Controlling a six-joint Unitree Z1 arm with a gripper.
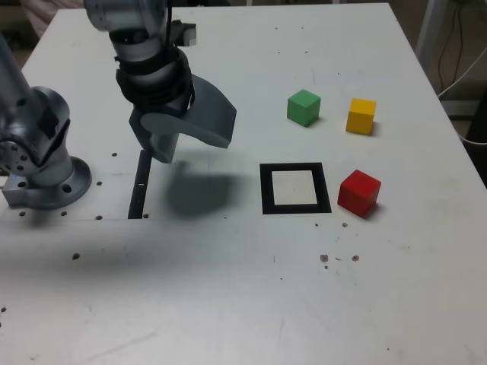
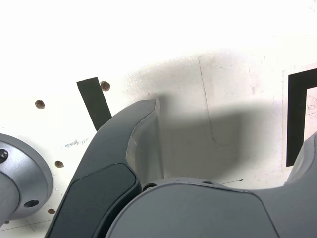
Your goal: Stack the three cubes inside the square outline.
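Note:
Three cubes lie apart on the white table in the exterior view: a green cube [image 1: 303,107] and a yellow cube [image 1: 361,116] beyond the square outline [image 1: 294,188], and a red cube [image 1: 358,192] just off its right side. The outline has a thick black border and a white centre with nothing in it; one black corner of the square outline [image 2: 297,114] shows in the wrist view. My gripper [image 1: 194,141] hangs open and empty above the table, to the exterior view's left of the outline. In the wrist view the gripper [image 2: 233,124] has bare table between its jaws.
A narrow black strip [image 1: 139,186] lies on the table below the gripper, seen also in the wrist view as the strip [image 2: 94,101]. The arm's grey base [image 1: 46,175] stands at the exterior view's left. The table's right edge [image 1: 456,137] runs past the cubes, with cables beyond.

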